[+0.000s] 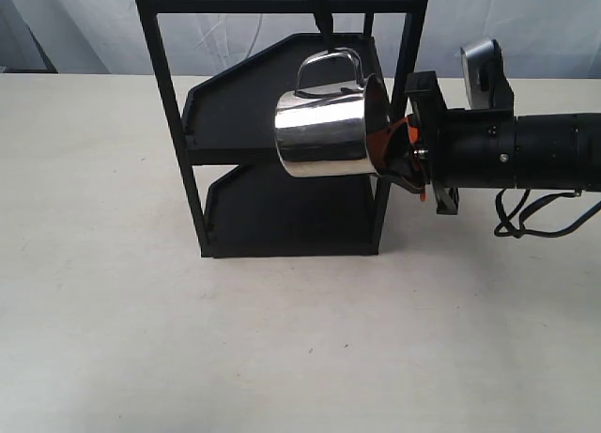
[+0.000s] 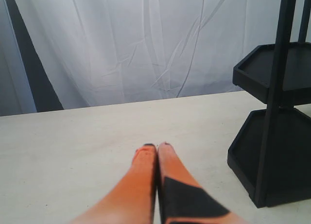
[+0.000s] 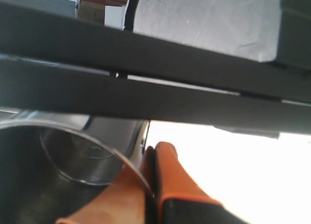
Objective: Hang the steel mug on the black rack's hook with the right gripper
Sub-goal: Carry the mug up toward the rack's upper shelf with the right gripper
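I see pale table [image 1: 141, 311], white curtain [image 2: 146, 44] behind. Right gripper [image 1: 392, 144] clamps mug [image 1: 321, 132] rim, handle at 12 o'clock under hook [image 1: 320, 10]; rack [image 1: 282, 208] shelves bare. Left gripper [image 2: 157, 147] pinched closed, holding nothing.

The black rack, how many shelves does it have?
2. The upper shelf sits behind the steel mug; the lower shelf rests on the table. The rack's top is cut off.

Mirror-polished steel mug [image 1: 321, 132], matt black rack [image 1: 235, 104], smooth orange fingers [image 2: 146, 185], dull off-white table [image 1: 141, 311].

Even, soft light; right wrist view blurred, overexposed beside the steel mug [image 3: 63, 185].
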